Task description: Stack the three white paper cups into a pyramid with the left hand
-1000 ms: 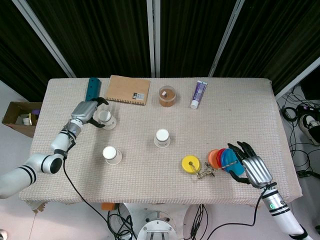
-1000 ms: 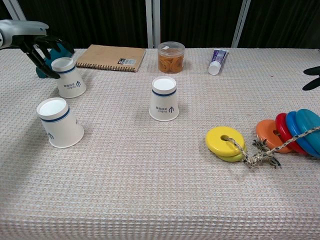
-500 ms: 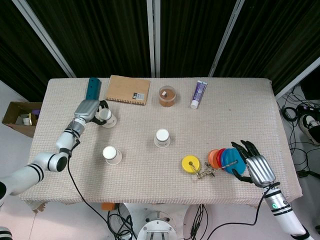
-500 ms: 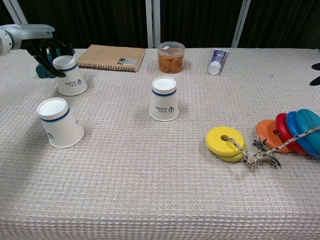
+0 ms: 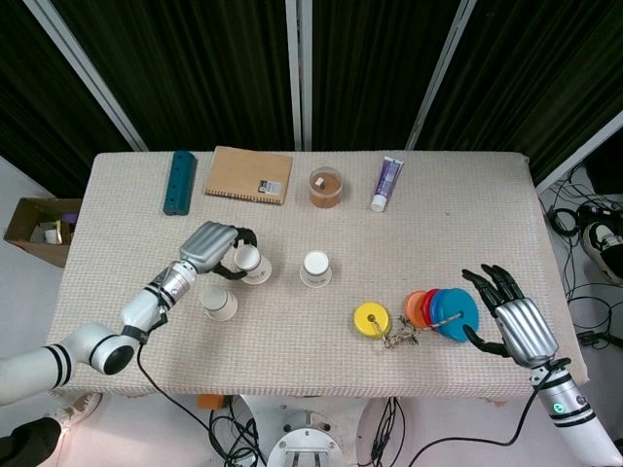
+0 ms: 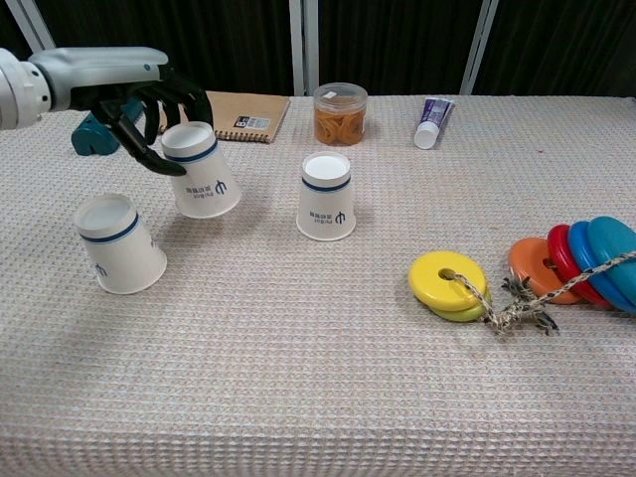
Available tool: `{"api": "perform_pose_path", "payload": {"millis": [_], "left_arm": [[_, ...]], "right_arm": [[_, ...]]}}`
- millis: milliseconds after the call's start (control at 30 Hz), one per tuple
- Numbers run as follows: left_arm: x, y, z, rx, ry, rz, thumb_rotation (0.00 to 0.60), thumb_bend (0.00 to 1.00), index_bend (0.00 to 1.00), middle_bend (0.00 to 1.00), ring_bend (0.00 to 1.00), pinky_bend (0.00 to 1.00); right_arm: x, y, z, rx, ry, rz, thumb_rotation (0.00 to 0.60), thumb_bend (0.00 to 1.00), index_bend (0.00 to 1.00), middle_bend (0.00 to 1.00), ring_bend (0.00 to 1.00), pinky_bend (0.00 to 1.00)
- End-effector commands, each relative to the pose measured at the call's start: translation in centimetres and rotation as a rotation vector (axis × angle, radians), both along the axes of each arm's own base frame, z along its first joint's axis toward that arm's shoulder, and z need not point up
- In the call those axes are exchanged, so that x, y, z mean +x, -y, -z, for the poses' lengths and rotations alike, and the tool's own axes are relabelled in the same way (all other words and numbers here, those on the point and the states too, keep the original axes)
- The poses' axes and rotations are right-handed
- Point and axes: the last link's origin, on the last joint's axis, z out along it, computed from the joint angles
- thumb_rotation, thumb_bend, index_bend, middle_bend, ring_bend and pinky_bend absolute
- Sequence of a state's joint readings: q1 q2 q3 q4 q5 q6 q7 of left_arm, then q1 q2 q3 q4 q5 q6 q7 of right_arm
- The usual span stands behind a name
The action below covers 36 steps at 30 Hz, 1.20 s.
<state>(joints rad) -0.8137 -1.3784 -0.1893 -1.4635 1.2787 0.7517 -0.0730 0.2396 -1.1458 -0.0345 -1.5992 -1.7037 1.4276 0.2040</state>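
One cup point(image 6: 200, 170) sits tilted in my left hand point(image 6: 149, 109), fingers wrapped around its upper wall, between the near cup point(image 6: 119, 243) and the middle cup point(image 6: 327, 196); squeezing harder could crush it, or the tilt tip it at set-down.

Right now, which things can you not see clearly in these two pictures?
- Right hand: the chest view does not show it.
- Cardboard box: the head view's left edge cuts it; its contents are too small to tell.
- Held cup: the left hand covers its far side.
- Cup logos and notebook label: too small to read.
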Motion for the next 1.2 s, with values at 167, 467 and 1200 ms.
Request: {"api": "perform_pose_path", "payload": {"millis": [167, 467, 1200], "left_arm": [[2.4, 0.0, 2.8, 0.012, -0.036, 0.065, 0.600, 0.26, 0.52, 0.44, 0.42, 0.48], [4.2, -0.7, 5.1, 0.006, -0.038, 0.053, 0.600, 0.26, 0.51, 0.43, 0.40, 0.46], [4.4, -0.7, 6.3, 0.000, -0.079, 0.042, 0.600, 0.20, 0.46, 0.39, 0.37, 0.40]], "right_arm": [[-0.5, -0.5, 0.1, 0.010, 0.006, 0.011, 0.600, 0.29, 0.06, 0.19, 0.00, 0.07], [-1.0, -0.7, 0.2, 0.015, 0.014, 0.019, 0.600, 0.29, 0.06, 0.19, 0.00, 0.07], [-1.8, -1.3, 0.0, -0.002, 0.019, 0.039, 0.600, 0.29, 0.06, 0.19, 0.00, 0.07]]}}
